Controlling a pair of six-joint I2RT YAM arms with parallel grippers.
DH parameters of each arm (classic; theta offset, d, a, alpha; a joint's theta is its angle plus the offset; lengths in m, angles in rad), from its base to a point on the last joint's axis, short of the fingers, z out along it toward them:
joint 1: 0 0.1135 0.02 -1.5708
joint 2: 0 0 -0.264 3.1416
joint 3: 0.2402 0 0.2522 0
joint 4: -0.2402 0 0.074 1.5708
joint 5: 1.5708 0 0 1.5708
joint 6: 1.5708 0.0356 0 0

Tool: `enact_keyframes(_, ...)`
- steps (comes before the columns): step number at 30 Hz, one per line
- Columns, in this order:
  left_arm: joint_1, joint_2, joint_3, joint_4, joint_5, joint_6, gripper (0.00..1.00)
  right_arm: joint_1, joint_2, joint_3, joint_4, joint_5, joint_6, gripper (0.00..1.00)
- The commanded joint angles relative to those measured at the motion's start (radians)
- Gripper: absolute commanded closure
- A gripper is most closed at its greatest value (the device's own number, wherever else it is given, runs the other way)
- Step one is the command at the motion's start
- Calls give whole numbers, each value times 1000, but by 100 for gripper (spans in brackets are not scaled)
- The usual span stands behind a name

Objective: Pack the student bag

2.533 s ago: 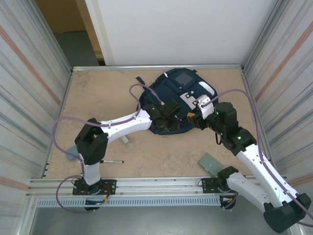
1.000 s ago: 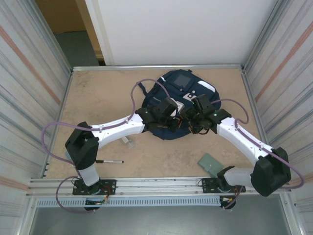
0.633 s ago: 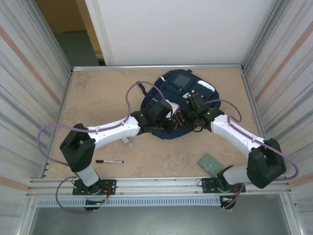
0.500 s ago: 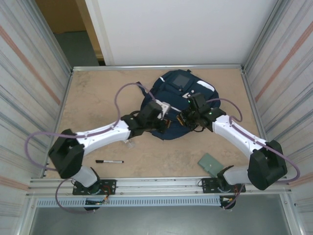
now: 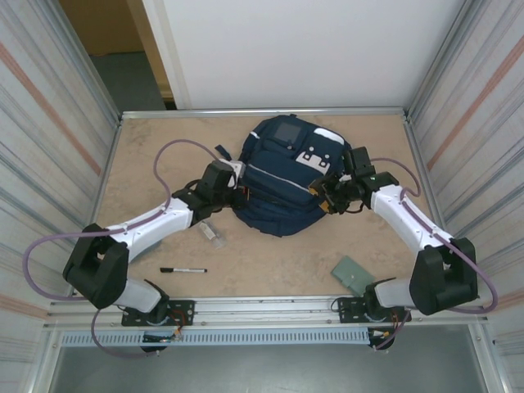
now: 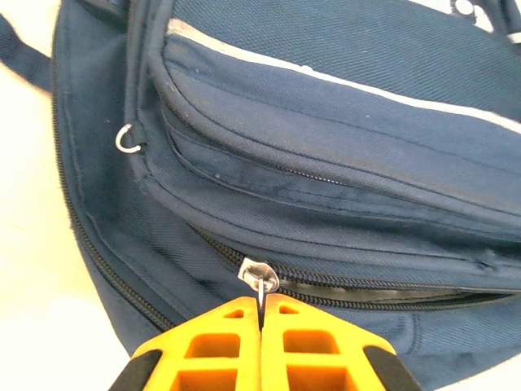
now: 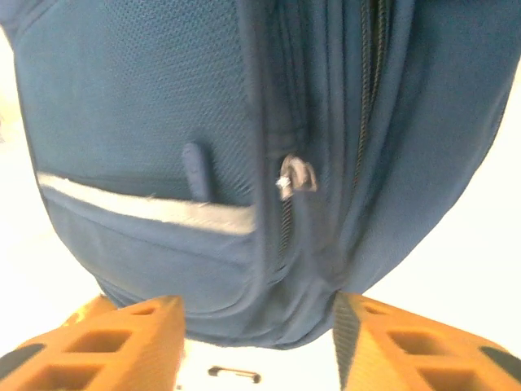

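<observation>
The student bag [image 5: 282,184], navy with pale stripes, lies in the middle of the table with its front facing up. At the bag's left side, my left gripper [image 5: 237,193] is shut on a silver zipper pull [image 6: 259,275] of the bag's main zipper; the orange fingertips [image 6: 236,314] pinch its tab. My right gripper [image 5: 324,197] is at the bag's right side. In the right wrist view it stands open [image 7: 259,330], its fingers [image 7: 134,338] set to either side of a rounded end of the bag [image 7: 244,163]. A second zipper pull [image 7: 295,176] hangs above them.
A black pen [image 5: 183,269] lies near the front left. A small clear item [image 5: 210,232] sits under the left forearm. A green flat card [image 5: 354,274] lies at the front right. Metal walls close in the table on both sides.
My left gripper has travelled left from the bag's middle to its left side, and has shut. The right gripper has come down and turned at the bag's right side. The bag has shifted and flattened.
</observation>
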Motion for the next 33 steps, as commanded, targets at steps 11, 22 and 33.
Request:
enact_keyframes(11,-230,102,157,173,247,-193,100,224,8,-87,59,88,442,34)
enact_keyframes(22,-210,56,70,186,246,-177,100,225,21,-85,46,141,370,88)
enact_keyframes(33,38,7,-3,117,208,-102,100,149,-14,9,-128,106,95,100)
